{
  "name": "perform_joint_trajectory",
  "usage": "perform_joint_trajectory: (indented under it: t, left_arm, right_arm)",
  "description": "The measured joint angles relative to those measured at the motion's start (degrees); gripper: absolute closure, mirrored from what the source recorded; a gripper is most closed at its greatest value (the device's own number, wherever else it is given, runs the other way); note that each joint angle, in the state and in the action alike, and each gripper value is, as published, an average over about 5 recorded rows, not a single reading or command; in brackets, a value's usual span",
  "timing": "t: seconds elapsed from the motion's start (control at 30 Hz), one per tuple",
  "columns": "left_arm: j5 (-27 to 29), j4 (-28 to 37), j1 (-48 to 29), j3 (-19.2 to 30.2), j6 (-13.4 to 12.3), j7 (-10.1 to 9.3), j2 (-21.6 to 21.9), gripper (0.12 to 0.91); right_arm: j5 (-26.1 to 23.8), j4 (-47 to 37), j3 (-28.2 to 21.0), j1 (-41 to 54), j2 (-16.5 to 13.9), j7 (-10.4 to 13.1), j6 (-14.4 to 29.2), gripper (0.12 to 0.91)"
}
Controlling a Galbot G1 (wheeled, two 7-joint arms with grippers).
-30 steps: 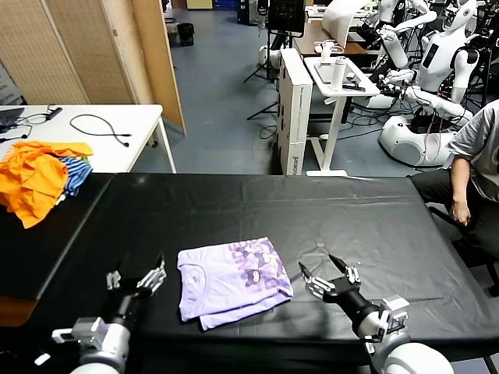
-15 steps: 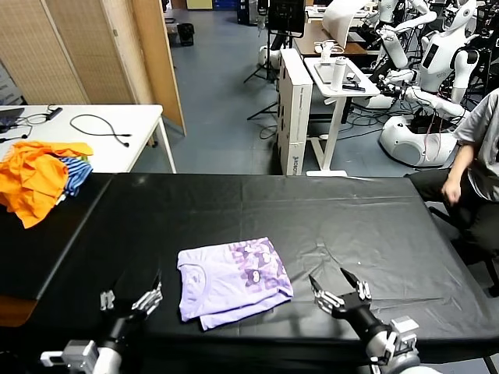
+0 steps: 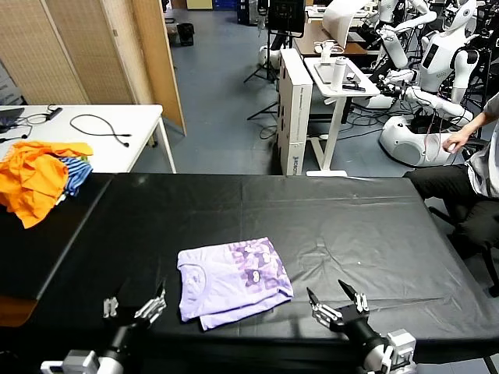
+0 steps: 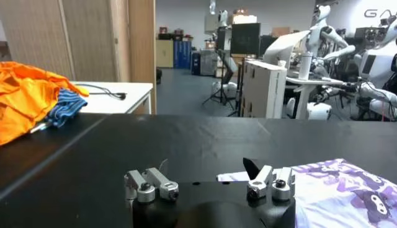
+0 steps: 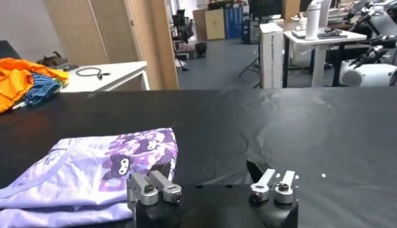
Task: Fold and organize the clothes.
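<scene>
The T-shirt lies folded into a compact rectangle on the black surface, near its front edge, collar end toward my left and the purple print facing up. A lower layer sticks out a little along the near edge, so the fold looks slightly uneven. My left gripper sits raised just to the left of the T-shirt with its fingers spread and empty; my right gripper sits to the right of it, a bit farther off, fingers also spread and holding nothing. I judge the folding done and both arms clear of the cloth; what remains, if anything, is tidying that edge or moving the T-shirt aside. Well to the left of the T-shirt lies a heap of orange garments over a blue-striped cloth. Behind the surface stand other robots, and a person sits at its right side.
</scene>
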Motion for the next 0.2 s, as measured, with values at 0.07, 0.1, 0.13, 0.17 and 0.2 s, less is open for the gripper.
perform_joint_trajectory:
  t: [0.07,0.1,0.13,0.17,0.2]
  left_arm:
    - [0.0,-0.2,0.4,0.0,0.1,-0.02,0.0,0.123]
    - [0.0,-0.2,0.5,0.0,0.1,-0.03,0.0,0.123]
    - [0.1,-0.2,0.6,0.0,0.1,-0.03,0.0,0.123]
    - [0.1,-0.3,0.7,0.0,0.1,-0.04,0.0,0.123]
    - [0.1,-0.3,0.8,0.0,0.1,-0.04,0.0,0.123]
  right_arm:
    - [-0.4,0.1,0.1,-0.3,0.1,0.0,0.0,0.118]
    - [-0.6,0.2,0.1,-0.5,0.2,0.0,0.0,0.118]
    - [-0.7,0.2,0.1,-0.7,0.2,0.0,0.0,0.118]
    - [-0.8,0.2,0.1,-0.7,0.3,0.0,0.0,0.118]
    - [-0.8,0.2,0.1,-0.8,0.3,0.0,0.0,0.118]
